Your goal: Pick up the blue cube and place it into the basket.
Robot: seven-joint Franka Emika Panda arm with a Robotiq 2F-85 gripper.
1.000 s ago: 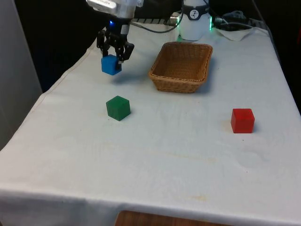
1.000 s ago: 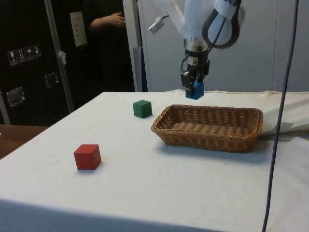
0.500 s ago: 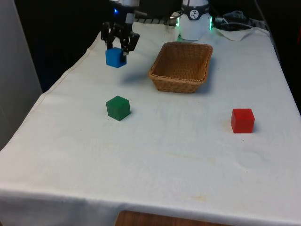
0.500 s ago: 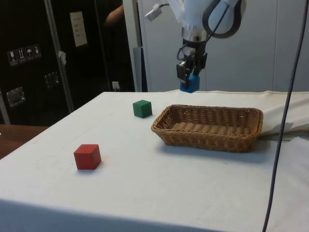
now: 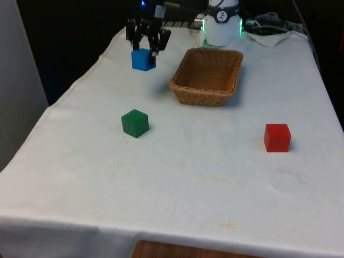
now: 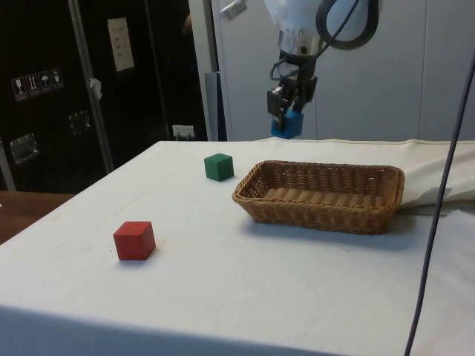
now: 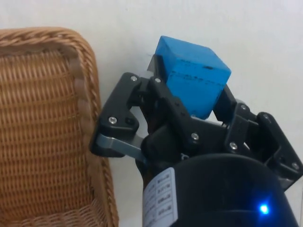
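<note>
My black gripper (image 5: pixel 146 47) is shut on the blue cube (image 5: pixel 143 59) and holds it in the air, well above the white cloth. The cube (image 6: pixel 286 126) hangs near the far end of the table, to the front view's left of the wicker basket (image 5: pixel 207 75). In the side view the gripper (image 6: pixel 290 110) sits above and just beyond the basket's (image 6: pixel 323 194) far left corner. The wrist view has the cube (image 7: pixel 191 75) clamped between the two fingers, with the basket rim (image 7: pixel 87 75) right beside it.
A green cube (image 5: pixel 134 123) rests on the cloth to the front view's left, nearer the camera than the basket. A red cube (image 5: pixel 277 137) lies at the front view's right. The table's left edge runs close to the gripper.
The gripper has risen with the blue cube and moved towards the basket, to the front view's right. The green and red cubes have stayed put.
</note>
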